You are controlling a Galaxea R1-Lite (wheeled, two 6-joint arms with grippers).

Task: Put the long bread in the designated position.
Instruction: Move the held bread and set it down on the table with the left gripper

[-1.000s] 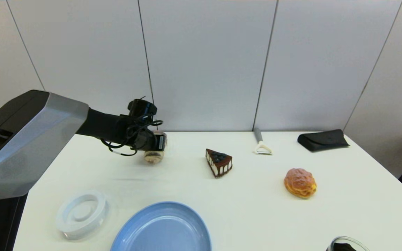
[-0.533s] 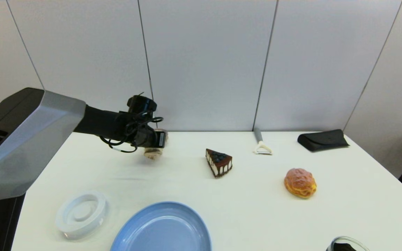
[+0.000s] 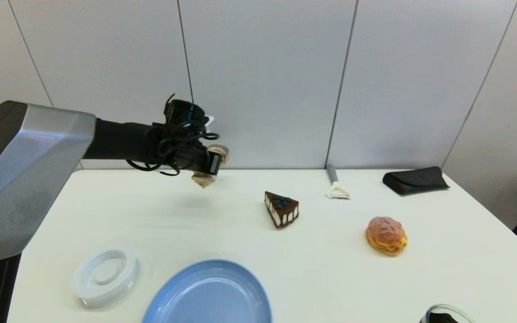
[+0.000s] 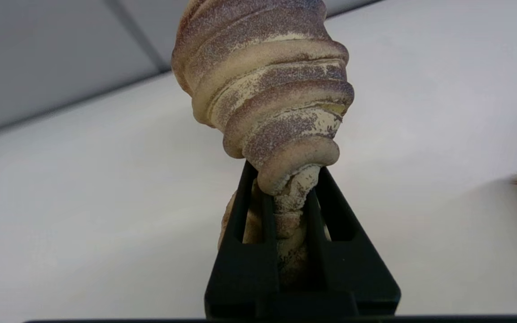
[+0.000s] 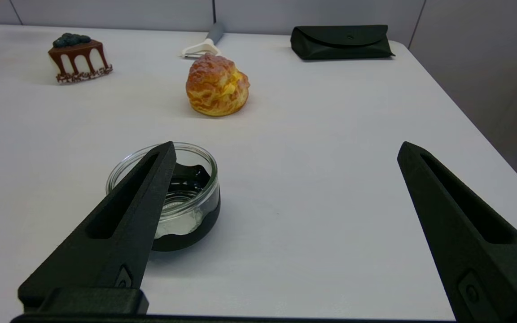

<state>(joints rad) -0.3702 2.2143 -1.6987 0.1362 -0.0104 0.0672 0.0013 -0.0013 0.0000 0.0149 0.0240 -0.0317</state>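
The long bread (image 3: 208,172) is up in the air, upper left of centre in the head view, clear of the table (image 3: 330,269) with its shadow on the white top below. It's pinched crosswise in the left hand (image 3: 211,167), both fingers clamped tight on a narrow ridged part in the wrist view, the thick end jutting past the tips. That's a thin bite, so I'd carry it slow and level, no swinging. The blue plate (image 3: 209,294) at bottom centre isn't the spot; plain table is. The cake slice (image 3: 281,209) sits right of the loaf, so give it room. Lower until the loaf rests, then release. The right hand (image 5: 285,148) waits wide open beside the glass jar (image 5: 182,197), bottom right.
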